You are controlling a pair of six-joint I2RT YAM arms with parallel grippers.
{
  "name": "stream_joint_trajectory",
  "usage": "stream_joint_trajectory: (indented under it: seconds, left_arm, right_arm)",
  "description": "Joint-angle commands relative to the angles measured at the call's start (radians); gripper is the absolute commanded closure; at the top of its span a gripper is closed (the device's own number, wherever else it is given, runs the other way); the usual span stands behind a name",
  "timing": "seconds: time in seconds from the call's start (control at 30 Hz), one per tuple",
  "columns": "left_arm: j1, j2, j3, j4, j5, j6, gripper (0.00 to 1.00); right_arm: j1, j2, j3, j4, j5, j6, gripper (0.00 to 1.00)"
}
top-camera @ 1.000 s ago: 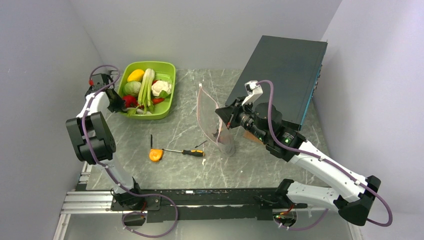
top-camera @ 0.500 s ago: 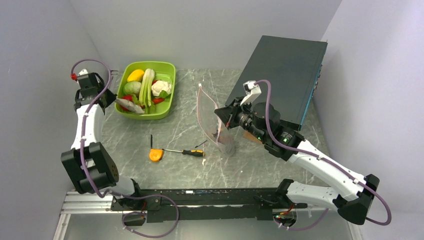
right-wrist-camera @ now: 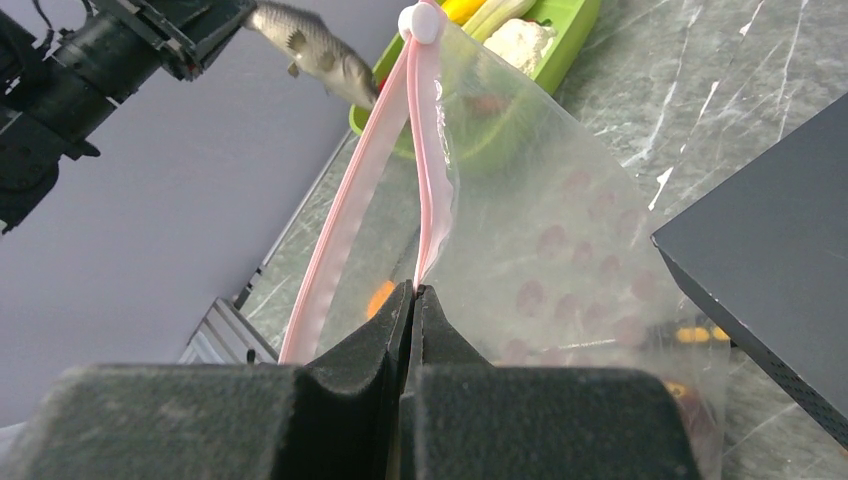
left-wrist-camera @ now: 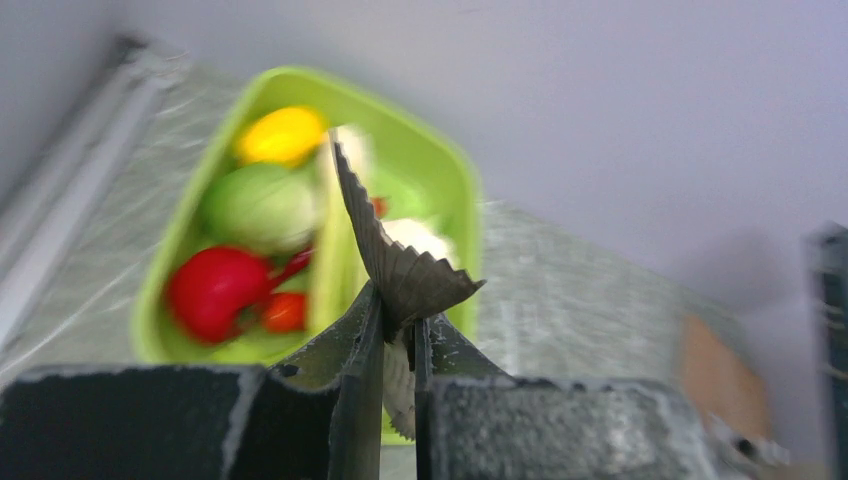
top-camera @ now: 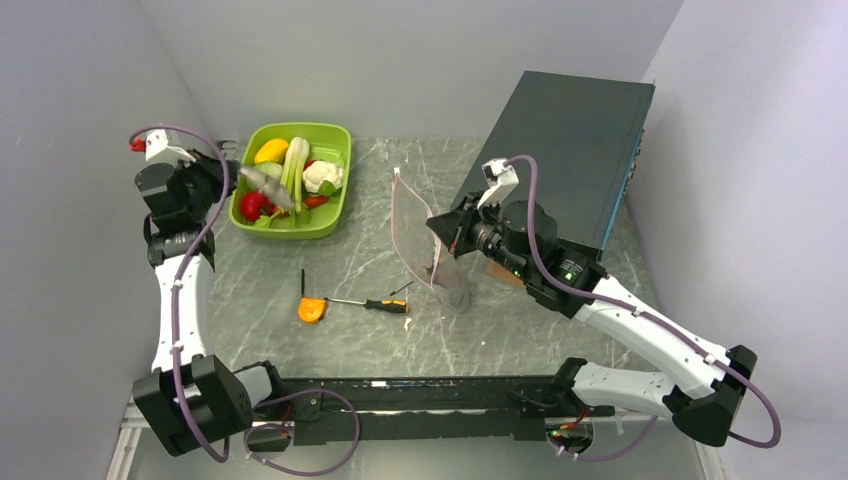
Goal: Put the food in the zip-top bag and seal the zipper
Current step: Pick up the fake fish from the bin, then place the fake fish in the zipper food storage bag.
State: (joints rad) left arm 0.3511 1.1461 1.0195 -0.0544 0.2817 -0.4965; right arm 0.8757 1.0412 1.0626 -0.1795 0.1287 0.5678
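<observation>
Over at the far-left corner of the marble-look surface [top-camera: 350, 265], the left gripper [top-camera: 232, 176] is up in the air with a grey toy fish [top-camera: 266, 186] pinched by the tail. From the left wrist cam the gripper [left-wrist-camera: 398, 322] is nearly closed, with just the ribbed tail fin [left-wrist-camera: 400, 270] between its fingers and the body sticking out away from the camera. The fish hangs right above the lime-green tray [top-camera: 346, 172], toward its left side.

Rest of the food is in that tray: a white cauliflower [top-camera: 321, 177], a yellow piece [top-camera: 271, 150], a pale green stalk [top-camera: 293, 163] and a round red piece [top-camera: 250, 205]. The left wrist view is blurry, but the tray [left-wrist-camera: 440, 150] plus red, yellow and green blobs are easy enough to make out.

Mid-surface, the right gripper [top-camera: 441, 229] is clamped fully shut on the zip-top bag [top-camera: 420, 240], which hangs with its bottom above the surface. The right wrist cam shows the gripper [right-wrist-camera: 413, 298] biting on one side of the pink zipper [right-wrist-camera: 432, 150]. The other side bows away to the left, so the mouth gapes open, and the white slider [right-wrist-camera: 426, 21] sits at the far end. The bag [right-wrist-camera: 570, 230] is clear with faint pinkish dots. Something dark [top-camera: 456, 295] on the table shows through it, can't tell what exactly.

Near the arms there's an orange tape measure [top-camera: 312, 310] and, just beside it, a screwdriver [top-camera: 385, 305]. A big black box [top-camera: 570, 140] leans in the far-right corner behind the right arm.
</observation>
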Motion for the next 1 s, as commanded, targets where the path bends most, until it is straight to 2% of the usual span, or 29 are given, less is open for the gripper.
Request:
stream_joint_trajectory:
  seconds: [0.0,0.07,0.2,0.43,0.5,0.73,0.97]
  left_arm:
    - [-0.001,-0.034,-0.072,0.498,0.441,-0.149,1.00]
    - [-0.014,-0.040,-0.105,0.687,0.560,-0.252,1.00]
    - [-0.050,-0.062,-0.154,1.008,0.673,-0.403,1.00]
    - [-0.170,-0.077,-0.196,1.606,0.757,-0.682,1.00]
    - [-0.208,-0.105,-0.213,1.656,0.756,-0.684,1.00]
    - [-0.278,-0.219,-0.266,1.584,0.736,-0.532,1.00]
    - [-0.369,-0.246,-0.322,1.590,0.661,-0.458,1.00]
  right_arm:
    - [-0.003,0.005,0.054,0.009,0.003,-0.008,1.00]
    - [-0.003,0.009,0.057,0.008,-0.002,-0.002,1.00]
    - [-0.003,0.029,0.063,0.014,-0.017,0.004,1.00]
    - [-0.003,0.049,0.075,0.008,-0.026,0.006,1.00]
    - [-0.003,0.046,0.072,0.005,-0.026,0.007,1.00]
    - [-0.001,0.042,0.067,0.001,-0.016,0.007,1.00]
    - [-0.003,0.054,0.059,0.011,-0.034,0.018,1.00]
